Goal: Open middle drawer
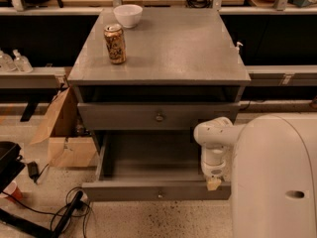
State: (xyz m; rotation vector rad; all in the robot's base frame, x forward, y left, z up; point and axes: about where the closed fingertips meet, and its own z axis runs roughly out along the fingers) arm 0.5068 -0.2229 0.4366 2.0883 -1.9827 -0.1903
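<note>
Grey cabinet [173, 43] ahead carries a can [115, 43] and bowl [128, 15] on top. Under the shut top drawer [124, 117], the middle drawer [143, 190] stands pulled out. My gripper [214, 182] sits at its front rim, right end; I can't tell its grip.
</note>
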